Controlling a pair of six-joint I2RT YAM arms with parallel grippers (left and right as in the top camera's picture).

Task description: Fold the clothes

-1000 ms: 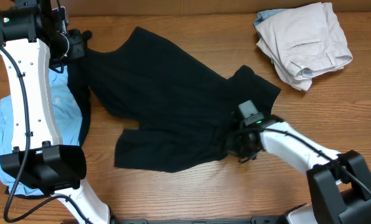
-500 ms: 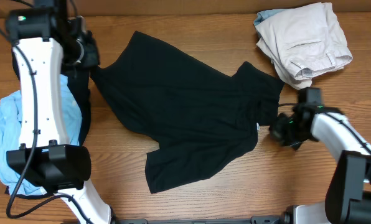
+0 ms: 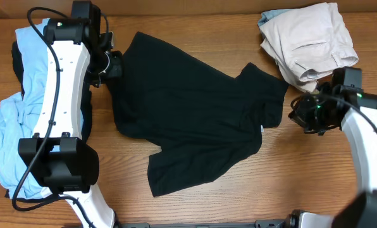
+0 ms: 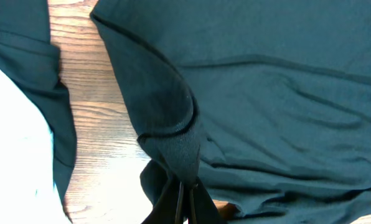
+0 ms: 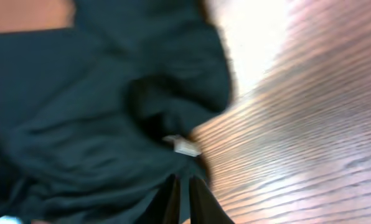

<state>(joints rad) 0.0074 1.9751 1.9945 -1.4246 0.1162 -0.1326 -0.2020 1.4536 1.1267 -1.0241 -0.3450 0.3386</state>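
Observation:
The large black T-shirt [image 3: 195, 107] lies spread across the middle of the table. My left gripper [image 3: 111, 68] is shut on the shirt's left edge and holds a fold of it lifted; the left wrist view shows that fold [image 4: 173, 124] rising from my closed gripper [image 4: 187, 193]. My right gripper [image 3: 294, 117] is at the shirt's right edge. In the blurred right wrist view its jaws [image 5: 182, 186] stand almost together, with black fabric [image 5: 79, 106] at the tips just behind the white label [image 5: 185, 147].
A light-blue tee [image 3: 5, 139] is heaped at the left edge over another black garment [image 3: 85, 120], beneath my left arm. Beige garments [image 3: 309, 41] are piled at the back right. Bare wood shows along the front of the table [image 3: 252, 196].
My left gripper has moved right, carrying the shirt's left edge inward. My right gripper dragged the shirt's lower right part to the right, then moved further right and up.

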